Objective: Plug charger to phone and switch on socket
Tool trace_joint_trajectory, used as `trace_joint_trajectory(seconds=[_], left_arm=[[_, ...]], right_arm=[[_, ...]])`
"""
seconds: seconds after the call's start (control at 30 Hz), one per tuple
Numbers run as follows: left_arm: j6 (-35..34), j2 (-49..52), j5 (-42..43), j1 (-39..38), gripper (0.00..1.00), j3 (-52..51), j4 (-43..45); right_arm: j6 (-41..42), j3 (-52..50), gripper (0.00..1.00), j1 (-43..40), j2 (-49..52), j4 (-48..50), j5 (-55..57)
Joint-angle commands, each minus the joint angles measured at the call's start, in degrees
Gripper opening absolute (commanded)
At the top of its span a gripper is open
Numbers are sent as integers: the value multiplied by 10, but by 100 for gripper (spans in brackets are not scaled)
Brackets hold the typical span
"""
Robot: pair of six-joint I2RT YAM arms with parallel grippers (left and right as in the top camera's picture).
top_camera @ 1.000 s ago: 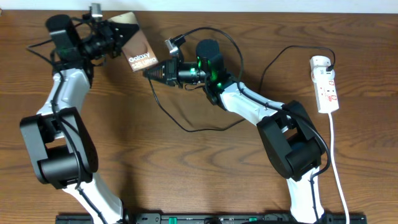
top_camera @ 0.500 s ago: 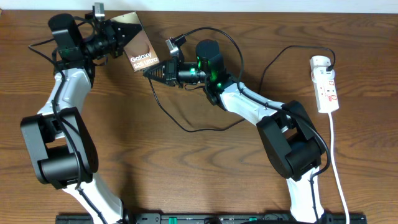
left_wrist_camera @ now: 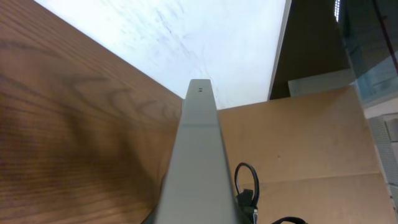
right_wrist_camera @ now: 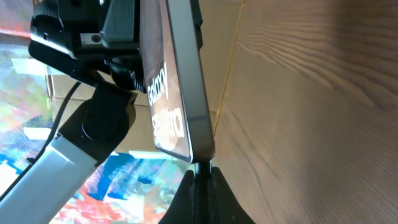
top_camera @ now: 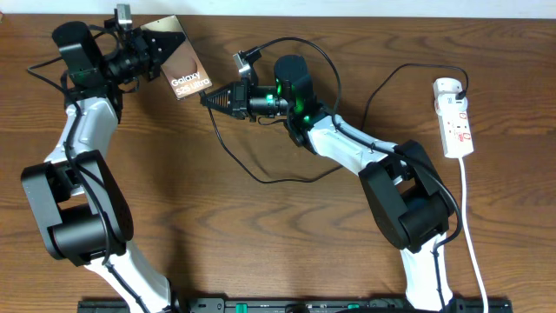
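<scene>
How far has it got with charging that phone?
Done: left fingers hold the phone raised; right fingers grip the charger by its tip. In hand: tip sits at the phone's end, seating unclear. Left: the socket lies untouched, its switch yet to press.

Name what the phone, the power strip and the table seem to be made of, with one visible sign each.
Phone: probably a metal frame, going by its satin grey edge in the wrist views; the bronze face with printed lettering may be plastic or a sticker.
Power strip: likely moulded plastic, smooth and white.
Table: wood or wood-look laminate, with brown grain lines; cannot tell which.
</scene>
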Motion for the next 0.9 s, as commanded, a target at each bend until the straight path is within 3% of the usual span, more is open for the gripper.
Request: trace_joint_trajectory(seconds=[0.0, 0.87], left_arm=[[-4, -2, -7, 0, 7, 5, 6], [-26, -2, -72, 1, 7, 5, 6]], right_arm=[[0, 5, 1, 5, 1, 2, -14], [-10, 5, 1, 12, 1, 12, -44]])
